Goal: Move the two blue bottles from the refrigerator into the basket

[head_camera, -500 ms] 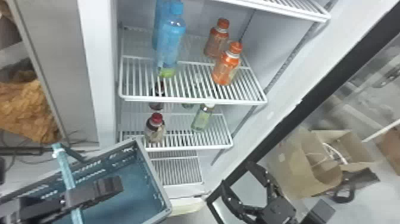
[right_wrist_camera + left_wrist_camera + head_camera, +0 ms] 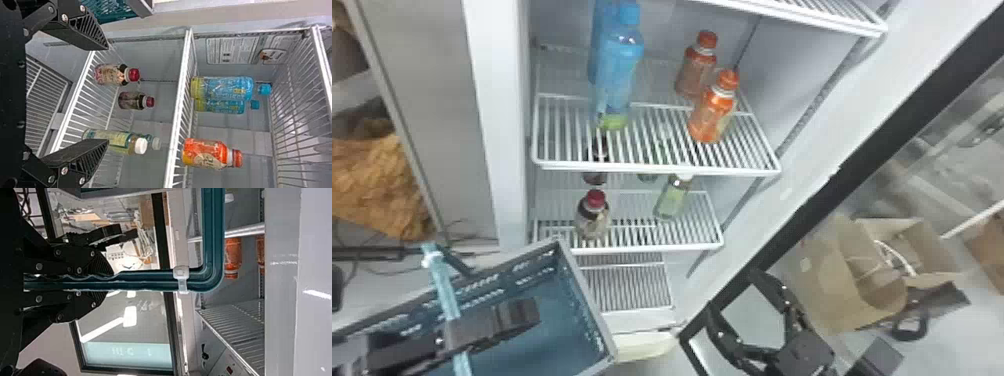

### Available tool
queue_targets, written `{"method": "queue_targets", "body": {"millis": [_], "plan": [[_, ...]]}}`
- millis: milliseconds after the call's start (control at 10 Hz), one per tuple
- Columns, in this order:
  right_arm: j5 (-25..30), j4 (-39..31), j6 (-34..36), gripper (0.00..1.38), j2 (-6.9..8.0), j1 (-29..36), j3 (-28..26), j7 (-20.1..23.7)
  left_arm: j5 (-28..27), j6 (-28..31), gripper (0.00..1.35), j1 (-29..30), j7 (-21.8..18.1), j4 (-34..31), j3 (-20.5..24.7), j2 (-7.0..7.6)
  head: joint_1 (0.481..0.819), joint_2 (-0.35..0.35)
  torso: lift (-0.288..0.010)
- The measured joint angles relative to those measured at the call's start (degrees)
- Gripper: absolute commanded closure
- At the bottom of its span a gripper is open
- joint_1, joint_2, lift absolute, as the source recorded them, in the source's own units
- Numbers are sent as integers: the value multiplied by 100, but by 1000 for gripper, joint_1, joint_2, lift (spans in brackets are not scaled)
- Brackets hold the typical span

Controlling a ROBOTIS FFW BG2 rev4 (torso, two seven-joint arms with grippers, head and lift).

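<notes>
Two blue bottles (image 2: 223,88) stand on a refrigerator shelf (image 2: 657,169), the left gripper (image 2: 109,281) clamped on the handle (image 2: 148,281) of the basket (image 2: 586,296), probably to steady it, and the right gripper (image 2: 107,94) spread apart, presumably for grasping.

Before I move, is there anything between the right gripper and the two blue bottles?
Yes: the front edge of their shelf seems to cross the direct path, as the right gripper is lower. Above that edge, nothing visible blocks the front blue bottle, but it stands partly before the rear blue bottle.
</notes>
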Motion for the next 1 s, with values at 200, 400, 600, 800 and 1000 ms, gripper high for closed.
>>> {"method": "queue_targets", "body": {"millis": [200,400,600,800,1000], "plan": [[-13,-137,-23,219,47,98,-64,-23,0,1,1202,11,3,0,9,0,695,-350,-10],[-64,-347,62,219,25,86,2,-21,0,7,1202,-19,4,0,-7,-3,695,-350,-10],[-59,-729,440,219,-3,-49,112,-22,0,7,1202,-4,4,0,3,-8,695,-350,-10],[-123,-784,723,217,-116,-386,330,-29,0,7,1202,2,4,2,10,-9,695,-350,-10],[-141,-789,907,217,-175,-742,385,-102,4,7,1202,23,4,3,14,-9,695,-336,-10]]}}
